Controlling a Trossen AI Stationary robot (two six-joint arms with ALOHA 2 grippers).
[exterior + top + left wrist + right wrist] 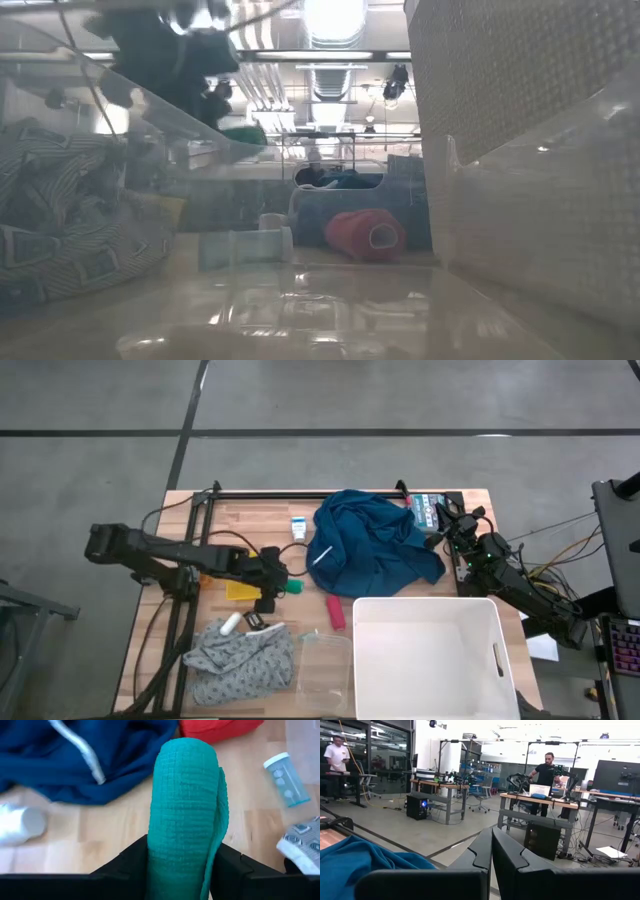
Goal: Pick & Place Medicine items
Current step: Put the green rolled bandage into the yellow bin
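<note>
Two arms over a cluttered wooden table (470, 500), with concrete floor above it in the high view.
Left of centre, the left gripper (282, 582) reaches rightward, its fingers clamped on a green bandage roll (186, 810). At centre, a small white bottle (298, 527) lies beside the blue cloth (375, 545); a grey cloth (240, 658) lies lower left and a white bin (430, 655) lower right. At right, the right gripper (491, 851) is pressed together, raised above the table's edge, facing a workshop with two people.
</note>
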